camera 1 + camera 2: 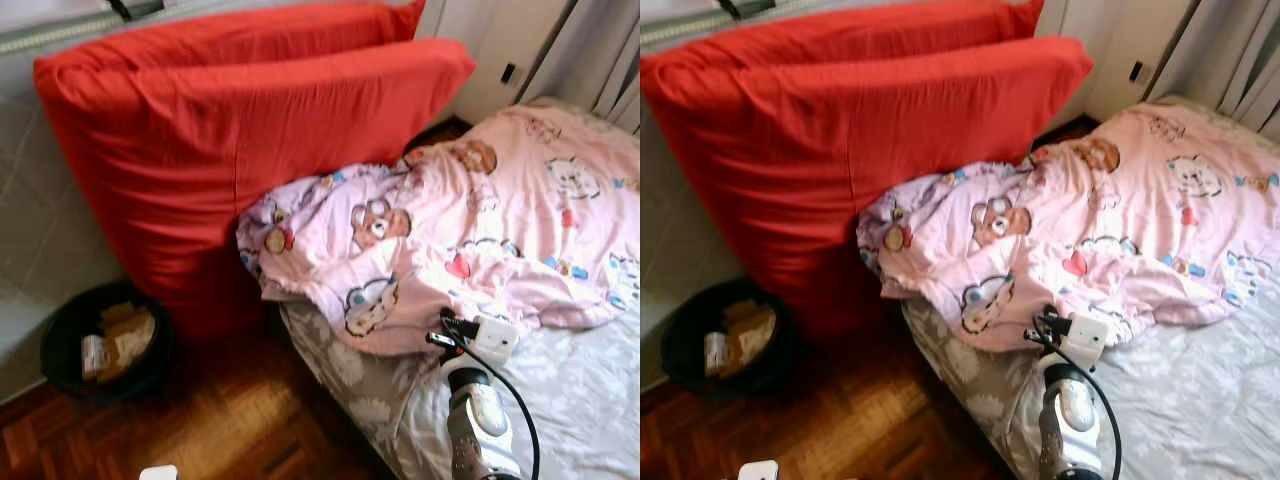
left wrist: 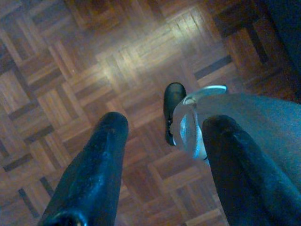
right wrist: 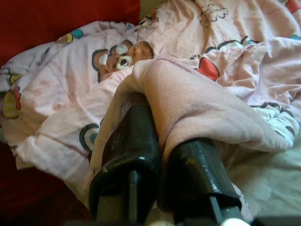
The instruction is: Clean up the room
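Pinching a fold of the pink blanket (image 3: 188,103) on the bed (image 1: 560,400), the right claw (image 3: 162,162) is closed on it; soft, light, best gathered along its near edge

Bed with grey floral sheet (image 1: 560,400): crumpled pink cartoon-print duvet (image 1: 480,230) on it. Parquet floor (image 1: 220,420): black basket (image 1: 100,345).

Parquet floor (image 1: 230,420), a grey-sheeted bed (image 1: 580,400), tiled wall (image 1: 40,230) and curtains (image 1: 620,70) at the back.
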Controlling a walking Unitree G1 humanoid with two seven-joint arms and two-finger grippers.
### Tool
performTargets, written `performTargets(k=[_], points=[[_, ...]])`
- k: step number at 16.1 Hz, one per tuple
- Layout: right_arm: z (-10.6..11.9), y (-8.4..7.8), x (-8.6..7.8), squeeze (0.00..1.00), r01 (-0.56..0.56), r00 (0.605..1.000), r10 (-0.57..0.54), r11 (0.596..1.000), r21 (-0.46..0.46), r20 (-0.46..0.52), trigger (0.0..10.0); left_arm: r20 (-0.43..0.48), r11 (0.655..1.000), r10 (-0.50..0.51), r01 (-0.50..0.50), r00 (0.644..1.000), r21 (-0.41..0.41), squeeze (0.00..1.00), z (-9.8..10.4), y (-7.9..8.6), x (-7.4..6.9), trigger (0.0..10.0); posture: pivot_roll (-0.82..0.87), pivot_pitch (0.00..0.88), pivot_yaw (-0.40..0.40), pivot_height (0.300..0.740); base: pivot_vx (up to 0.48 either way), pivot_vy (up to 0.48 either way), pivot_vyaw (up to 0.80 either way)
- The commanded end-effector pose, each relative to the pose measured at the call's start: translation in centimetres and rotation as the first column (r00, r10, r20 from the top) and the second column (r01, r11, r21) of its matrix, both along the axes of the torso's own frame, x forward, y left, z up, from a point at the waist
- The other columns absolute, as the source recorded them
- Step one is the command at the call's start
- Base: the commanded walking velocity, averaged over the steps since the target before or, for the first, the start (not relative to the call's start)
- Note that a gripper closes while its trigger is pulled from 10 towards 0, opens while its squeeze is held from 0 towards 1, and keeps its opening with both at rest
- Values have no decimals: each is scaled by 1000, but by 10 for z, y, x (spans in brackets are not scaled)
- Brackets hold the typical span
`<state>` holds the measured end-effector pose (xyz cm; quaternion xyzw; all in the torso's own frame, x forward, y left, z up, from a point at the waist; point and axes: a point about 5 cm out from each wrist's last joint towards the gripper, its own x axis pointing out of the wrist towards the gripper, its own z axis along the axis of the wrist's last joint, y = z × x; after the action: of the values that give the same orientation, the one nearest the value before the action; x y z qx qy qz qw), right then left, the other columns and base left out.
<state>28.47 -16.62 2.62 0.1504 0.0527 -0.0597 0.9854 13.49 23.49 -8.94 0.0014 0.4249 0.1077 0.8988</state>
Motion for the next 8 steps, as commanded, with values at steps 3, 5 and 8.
performTargets(k=[3, 5, 8], points=[[0, 0, 0, 0, -3, 1000, 3, 1000, -15, 2, 10000, -54, 1000, -1, 1, 999, -7, 0, -6, -1, -14, 10000, 61, 155, -55, 740, -252, 0, 0], [0, 1, -1, 0, -16, 1000, 16, 1000, -17, -1, 10000, -49, 1000, -4, 4, 999, -9, 0, -5, -2, -13, 10000, 62, 157, -56, 740, -253, 0, 0], [0, 2, 0, 0, -13, 1000, 13, 1000, -15, 0, 10000, -47, 1000, -5, 5, 999, -8, 0, -5, -2, -13, 10000, 63, 160, -55, 740, -255, 0, 0]])
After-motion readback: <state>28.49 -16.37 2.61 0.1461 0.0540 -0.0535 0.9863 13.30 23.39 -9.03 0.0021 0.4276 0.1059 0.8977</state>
